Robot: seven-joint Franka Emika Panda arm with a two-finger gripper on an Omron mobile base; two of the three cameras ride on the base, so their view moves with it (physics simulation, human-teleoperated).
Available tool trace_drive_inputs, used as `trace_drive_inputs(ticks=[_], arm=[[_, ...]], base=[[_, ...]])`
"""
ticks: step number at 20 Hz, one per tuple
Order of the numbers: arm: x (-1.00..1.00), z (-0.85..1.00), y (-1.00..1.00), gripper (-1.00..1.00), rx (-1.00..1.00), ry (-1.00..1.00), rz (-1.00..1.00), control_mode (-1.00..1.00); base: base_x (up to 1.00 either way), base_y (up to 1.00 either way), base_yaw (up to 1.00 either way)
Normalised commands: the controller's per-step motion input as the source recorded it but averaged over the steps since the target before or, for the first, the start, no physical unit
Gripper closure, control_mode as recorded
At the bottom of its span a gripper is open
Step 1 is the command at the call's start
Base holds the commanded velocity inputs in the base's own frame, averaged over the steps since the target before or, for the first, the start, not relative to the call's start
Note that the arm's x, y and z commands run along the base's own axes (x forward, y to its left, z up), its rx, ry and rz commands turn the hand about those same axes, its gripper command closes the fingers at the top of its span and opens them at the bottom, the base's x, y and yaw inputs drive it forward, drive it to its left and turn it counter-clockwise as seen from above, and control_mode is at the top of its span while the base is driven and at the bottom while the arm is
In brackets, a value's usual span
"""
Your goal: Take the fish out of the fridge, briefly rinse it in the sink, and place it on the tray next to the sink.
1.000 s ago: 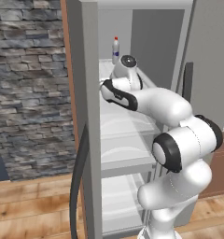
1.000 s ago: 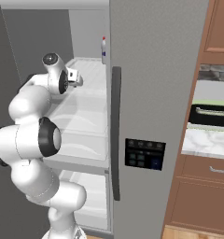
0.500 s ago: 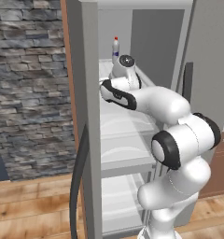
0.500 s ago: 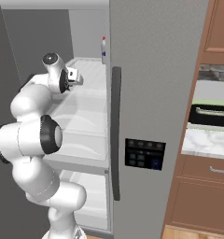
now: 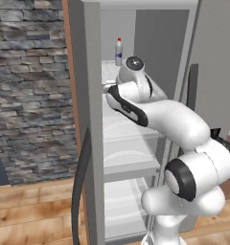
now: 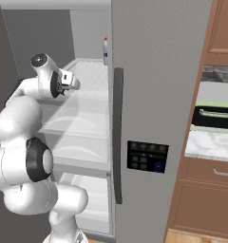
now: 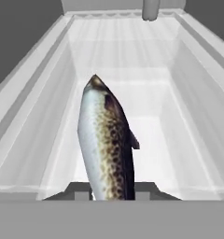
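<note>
White shelves fill the open fridge (image 5: 90, 119), where the gripper (image 7: 113, 192) pinches one fish (image 7: 107, 144) near its tail end, apparently just above the shelf. One red-capped bottle (image 5: 119, 51) stands at the far back. Only the grasp looks done; lifting out, rinsing at the sink and setting on the tray remain.

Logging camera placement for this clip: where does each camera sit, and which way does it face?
Left base view: behind the arm's left, facing the open fridge; arm rises lower right.
Right base view: behind its right, facing the fridge door; arm lower left.
Hand view: on the hand, along the end effector, shut on the fish.
Both base views share the white bottle.
</note>
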Motion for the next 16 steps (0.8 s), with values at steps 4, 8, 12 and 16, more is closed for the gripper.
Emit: trace_drive_inputs(ticks=[4,8,12,16], arm=[[-1.0,0.46,-0.18,1.0,0.09,-0.1,-0.26,-1.0],[-1.0,0.59,-0.28,1.0,0.09,-0.13,-0.27,-1.0],[-1.0,0.27,-0.32,1.0,0.11,0.0,-0.35,-1.0],[-1.0,0.09,-0.23,1.0,0.09,0.04,-0.31,-1.0]], base=[[0.0,0.0,0.0],[0.0,0.0,0.0],[0.0,0.0,0.0],[0.0,0.0,0.0]])
